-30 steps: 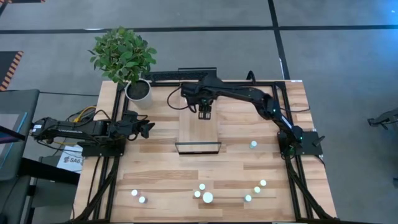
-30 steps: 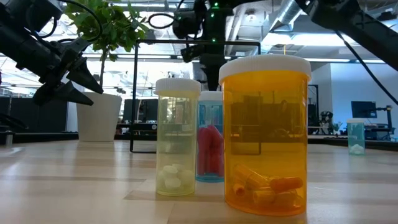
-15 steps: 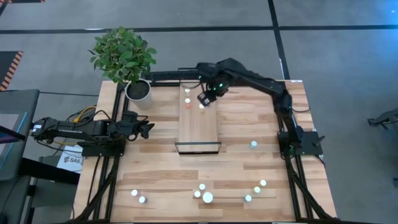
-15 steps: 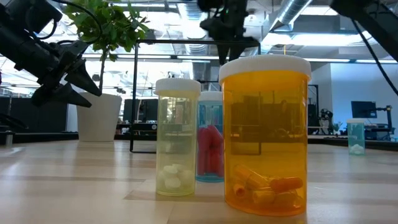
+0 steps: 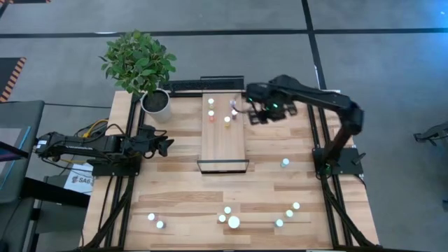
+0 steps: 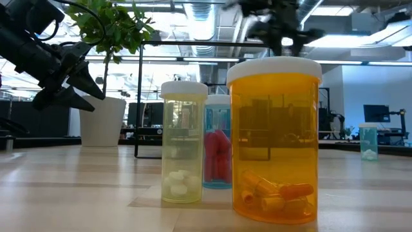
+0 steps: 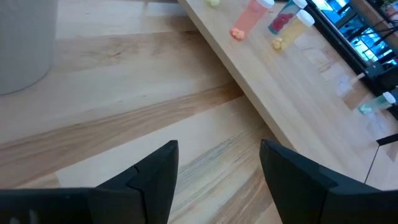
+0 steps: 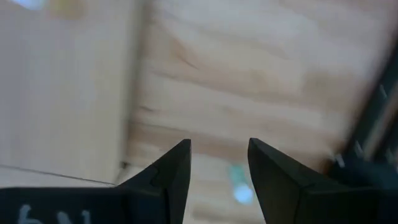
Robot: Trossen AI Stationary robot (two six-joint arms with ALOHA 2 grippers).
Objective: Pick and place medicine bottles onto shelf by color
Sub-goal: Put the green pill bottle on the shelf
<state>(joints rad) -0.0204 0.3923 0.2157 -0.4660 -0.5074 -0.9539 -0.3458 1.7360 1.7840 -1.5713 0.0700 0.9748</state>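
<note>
The shelf (image 5: 224, 140) is a light plank lying across the middle of the table. Several small white-capped medicine bottles (image 5: 227, 120) stand at its far end, and the left wrist view shows a pink one (image 7: 252, 12) and a yellow one (image 7: 293, 31). A lone teal bottle (image 5: 285, 162) stands on the table to the shelf's right. Several more stand near the front edge, among them a big orange one (image 6: 275, 138) and a yellow one (image 6: 183, 142). My right gripper (image 5: 260, 115) hangs open and empty, high over the table just right of the shelf's far end. My left gripper (image 5: 166, 145) waits open at the left.
A potted plant in a white pot (image 5: 155, 101) stands at the far left corner. A dark metal frame (image 5: 222, 166) closes the shelf's near end. Bare wood lies between the shelf and the front row of bottles.
My right gripper has risen from over the shelf's far end and swung toward the table's right edge, rolling about its own axis as it went. The bottles it was covering on the shelf now show. My left arm has kept still.
</note>
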